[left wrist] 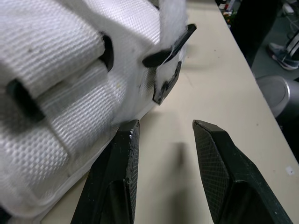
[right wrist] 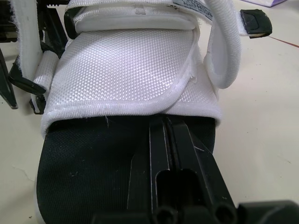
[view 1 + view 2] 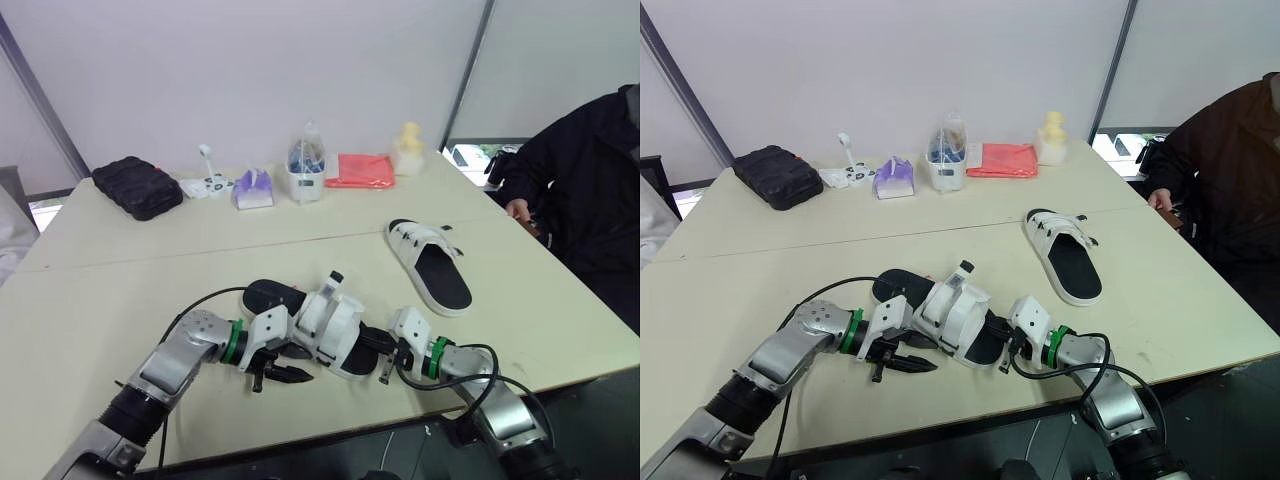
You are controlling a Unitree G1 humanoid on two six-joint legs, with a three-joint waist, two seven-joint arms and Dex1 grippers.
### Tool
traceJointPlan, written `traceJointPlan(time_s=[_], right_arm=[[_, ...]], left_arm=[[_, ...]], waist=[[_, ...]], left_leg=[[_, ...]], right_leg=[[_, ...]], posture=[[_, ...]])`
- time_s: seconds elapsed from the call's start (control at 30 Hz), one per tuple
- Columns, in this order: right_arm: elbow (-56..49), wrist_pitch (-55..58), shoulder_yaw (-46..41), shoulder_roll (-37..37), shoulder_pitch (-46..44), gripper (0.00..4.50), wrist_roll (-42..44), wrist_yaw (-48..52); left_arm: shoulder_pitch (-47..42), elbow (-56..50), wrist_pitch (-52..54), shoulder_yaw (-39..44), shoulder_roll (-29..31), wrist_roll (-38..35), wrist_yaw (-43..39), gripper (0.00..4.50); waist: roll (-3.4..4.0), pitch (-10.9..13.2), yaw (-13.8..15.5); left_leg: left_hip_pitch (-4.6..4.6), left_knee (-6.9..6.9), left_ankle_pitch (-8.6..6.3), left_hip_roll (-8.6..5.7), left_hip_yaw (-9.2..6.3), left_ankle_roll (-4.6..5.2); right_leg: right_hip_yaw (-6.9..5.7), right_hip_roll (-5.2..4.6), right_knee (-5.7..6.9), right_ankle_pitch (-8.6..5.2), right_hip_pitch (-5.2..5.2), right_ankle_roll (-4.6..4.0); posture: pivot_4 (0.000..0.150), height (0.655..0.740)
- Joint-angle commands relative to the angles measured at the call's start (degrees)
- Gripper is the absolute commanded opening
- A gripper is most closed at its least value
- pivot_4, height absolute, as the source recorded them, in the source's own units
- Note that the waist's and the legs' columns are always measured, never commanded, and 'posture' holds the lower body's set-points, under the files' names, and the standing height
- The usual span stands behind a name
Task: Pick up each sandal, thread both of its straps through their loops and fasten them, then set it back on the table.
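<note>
A white sandal with a black footbed [image 3: 330,330] lies on the table near the front edge, between my two grippers. One of its straps stands up loose, with a black tip [image 3: 336,277]. My left gripper [image 1: 166,125] is open, with one finger [image 1: 124,158] against the sandal's white side and nothing between the fingers. My right gripper [image 2: 167,122] is shut and lies over the black footbed [image 2: 84,168], pointing at the white upper [image 2: 131,70]. A second sandal [image 3: 430,262] lies flat further back on the right, with no gripper near it.
Along the table's far edge stand a black case [image 3: 137,186], a purple pack [image 3: 253,189], a white tub with a bag [image 3: 306,170], a red cloth [image 3: 360,170] and a yellow item [image 3: 408,148]. A person in dark clothes [image 3: 590,190] sits at the right side.
</note>
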Motion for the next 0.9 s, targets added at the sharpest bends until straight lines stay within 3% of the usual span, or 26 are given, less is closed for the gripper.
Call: traceJointPlan(time_s=[0.03, 0.73, 0.8, 0.9], right_arm=[[5.13, 2.97, 2.61, -0.06, 2.27, 0.00, -2.87, -0.77], [5.92, 2.93, 3.05, 0.37, 1.77, 0.00, -3.02, -1.32], [6.15, 2.85, 3.08, 0.47, 1.60, 0.00, -3.06, -1.36], [6.42, 2.76, 3.05, 0.52, 1.35, 0.00, -3.10, -1.40]], left_arm=[[-1.54, -1.84, 1.10, 2.00, -1.48, -2.22, 0.51, 1.84], [-2.07, -6.87, 5.67, 0.56, -2.61, -3.52, -1.92, 1.84], [-1.93, -6.34, 6.06, 0.53, -2.88, -3.56, -1.58, 1.31], [-1.80, -6.00, 7.05, 0.47, -3.13, -4.02, -1.45, 0.05]], waist=[[0.00, 0.00, 0.02], [0.04, 0.01, -0.02], [0.04, 0.01, -0.03], [0.04, 0.02, -0.11]], left_leg=[[0.00, 0.01, 0.00, 0.00, 0.00, 0.00], [-0.05, 0.01, 0.00, 0.00, 0.00, 0.00], [-0.04, 0.00, 0.00, 0.00, 0.00, 0.00], [-0.04, -0.01, 0.00, 0.00, 0.00, 0.00]], right_leg=[[0.00, 0.00, -0.01, 0.00, 0.01, 0.00], [0.00, 0.00, -0.02, 0.00, -0.03, -0.01], [-0.01, 0.00, -0.02, 0.00, -0.03, -0.01], [0.00, 0.00, -0.02, 0.00, -0.05, -0.01]], posture=[[0.150, 0.7400], [0.150, 0.7400], [0.150, 0.7400], [0.150, 0.7400]])
